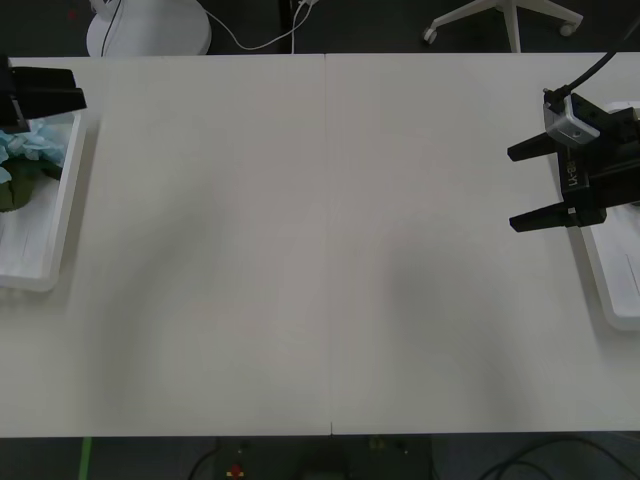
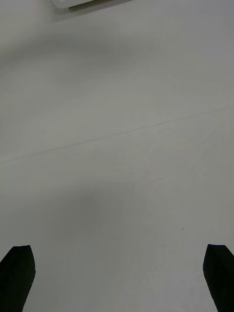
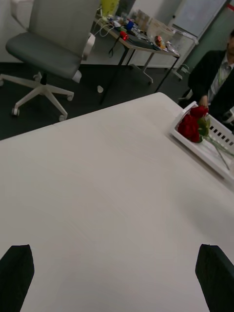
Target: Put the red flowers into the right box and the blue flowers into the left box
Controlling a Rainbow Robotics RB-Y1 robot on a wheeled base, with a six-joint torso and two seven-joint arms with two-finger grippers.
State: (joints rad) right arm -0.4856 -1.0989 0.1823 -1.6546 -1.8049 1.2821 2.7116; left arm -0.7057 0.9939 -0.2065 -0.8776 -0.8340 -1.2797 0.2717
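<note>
The blue flowers [image 1: 22, 150] lie in the left box [image 1: 60, 235] at the table's far left edge, with green leaves beside them. My left gripper [image 1: 60, 95] hovers over that box's far end with its black fingers [image 3: 17, 275] open and nothing between them. Across the table, the red flowers [image 3: 191, 125] lie in the right box [image 3: 207, 153]. The right box [image 1: 612, 290] sits at the table's right edge. My right gripper [image 1: 528, 186] stands open and empty over that box's inner edge, pointing toward the table's middle. Its black fingertips [image 2: 217, 273] are spread over bare table.
The white table [image 1: 330, 250] has a thin seam down its middle. Behind its far edge stand a white round stand base [image 1: 148, 30] with a cable and an office chair base [image 1: 505, 18]. A grey office chair [image 3: 48, 48] and a cluttered desk are beyond the table.
</note>
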